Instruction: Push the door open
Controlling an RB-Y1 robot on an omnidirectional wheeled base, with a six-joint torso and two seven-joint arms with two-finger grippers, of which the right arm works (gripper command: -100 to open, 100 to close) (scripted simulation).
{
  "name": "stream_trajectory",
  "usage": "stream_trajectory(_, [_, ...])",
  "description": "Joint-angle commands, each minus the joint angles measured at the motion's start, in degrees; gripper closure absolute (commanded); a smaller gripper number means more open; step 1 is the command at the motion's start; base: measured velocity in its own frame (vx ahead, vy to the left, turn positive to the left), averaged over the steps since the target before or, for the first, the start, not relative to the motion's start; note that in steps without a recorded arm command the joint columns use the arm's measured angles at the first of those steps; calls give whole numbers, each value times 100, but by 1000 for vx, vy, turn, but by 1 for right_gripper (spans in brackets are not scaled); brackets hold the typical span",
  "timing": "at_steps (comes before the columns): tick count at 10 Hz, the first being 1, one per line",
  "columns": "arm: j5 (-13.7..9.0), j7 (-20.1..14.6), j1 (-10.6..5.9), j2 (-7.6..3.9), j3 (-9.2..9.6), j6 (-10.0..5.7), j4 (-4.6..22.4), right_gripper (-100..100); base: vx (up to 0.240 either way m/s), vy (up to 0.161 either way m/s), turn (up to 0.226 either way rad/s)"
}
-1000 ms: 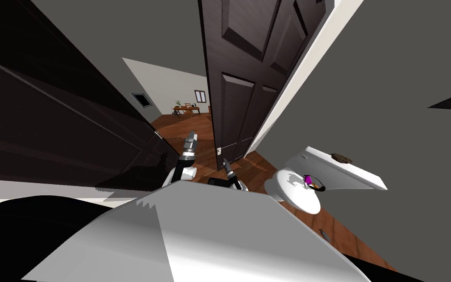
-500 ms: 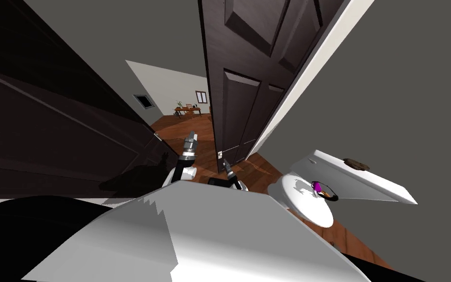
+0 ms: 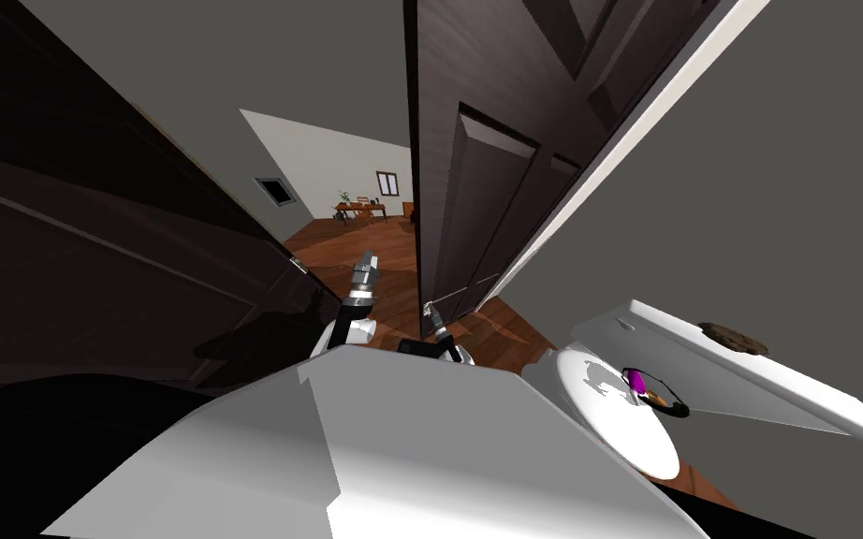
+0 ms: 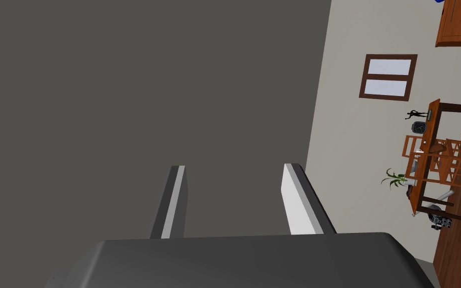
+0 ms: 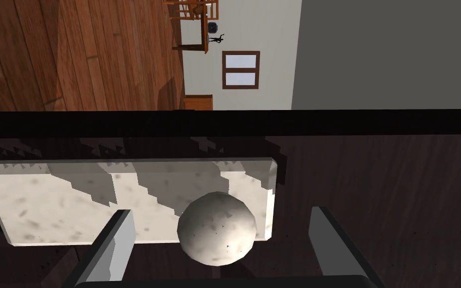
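Already partway: the door (image 3: 486,187) stands ajar just ahead-right, long axis upright, free edge toward me, wood floor (image 3: 364,253) showing past it; right gripper (image 5: 222,214) spread wide astride the knob (image 5: 217,235), unclamped; left gripper (image 4: 234,166) wide, empty; more swing needed.

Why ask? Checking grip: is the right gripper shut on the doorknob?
No, the right gripper is open, gaps showing between its fingers and the knob.

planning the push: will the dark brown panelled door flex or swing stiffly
The dark brown panelled door looks rigid, so it should probably swing as one piece. Its round pale knob looks smooth; the right gripper's open fingers may slip off.
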Motion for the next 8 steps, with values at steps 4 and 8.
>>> stream_trajectory(4, [0,0,0,0,0,0,0,100,3,2,2])
stream_trajectory(8, [-28,25,-13,-33,-95,15,34,100,12,15,-9])
